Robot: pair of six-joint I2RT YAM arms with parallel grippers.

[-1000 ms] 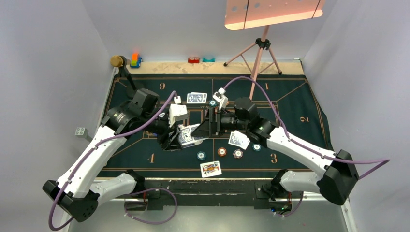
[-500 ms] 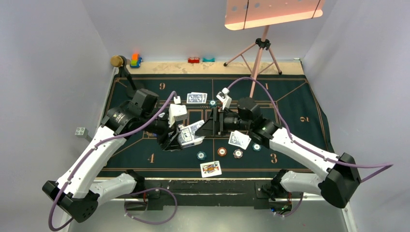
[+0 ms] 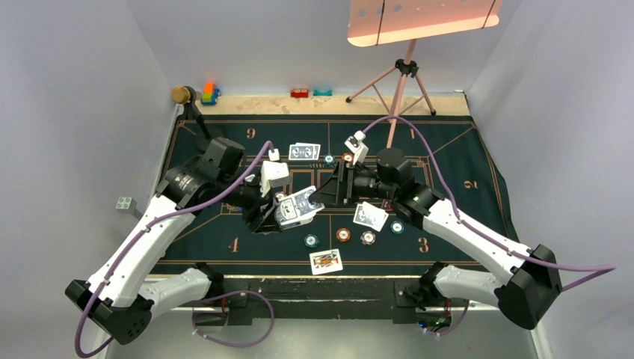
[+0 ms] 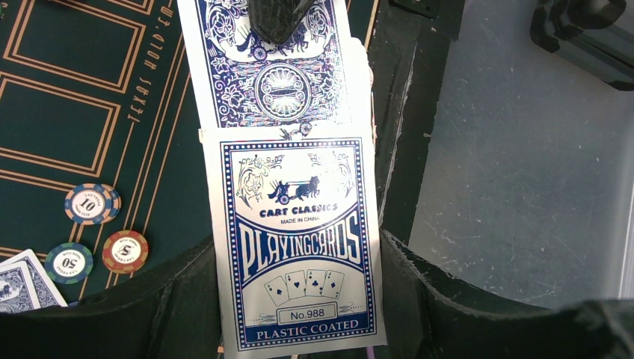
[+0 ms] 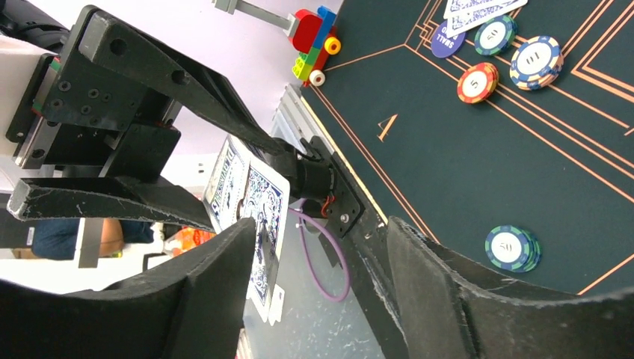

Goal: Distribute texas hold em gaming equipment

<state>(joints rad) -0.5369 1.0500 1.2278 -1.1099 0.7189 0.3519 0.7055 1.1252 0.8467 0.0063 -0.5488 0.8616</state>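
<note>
My left gripper (image 3: 282, 215) is shut on a blue-and-white playing-card box (image 4: 299, 254), held above the green mat (image 3: 463, 161). A blue-backed card (image 4: 277, 82) sticks out of the box's far end. My right gripper (image 3: 321, 196) faces it from the right, open. One of its fingertips (image 4: 278, 19) rests on that card's back. In the right wrist view the card (image 5: 258, 217) lies against the left finger (image 5: 217, 277), well apart from the other. Cards (image 3: 304, 152), (image 3: 369, 216), (image 3: 326, 261) and chips (image 3: 311, 241), (image 3: 343, 235), (image 3: 368, 238) lie on the mat.
A tripod (image 3: 400, 82) with a pink lamp panel stands at the back right. Toy blocks (image 3: 210, 93), (image 3: 300, 93) sit on the far edge. More chips (image 3: 397, 227), (image 3: 329, 159) and a dark-blue button (image 5: 447, 41) lie on the mat.
The right arm has drawn back to the right with its jaws narrowing. The card now sticks further out of the box. The left arm holds still.
</note>
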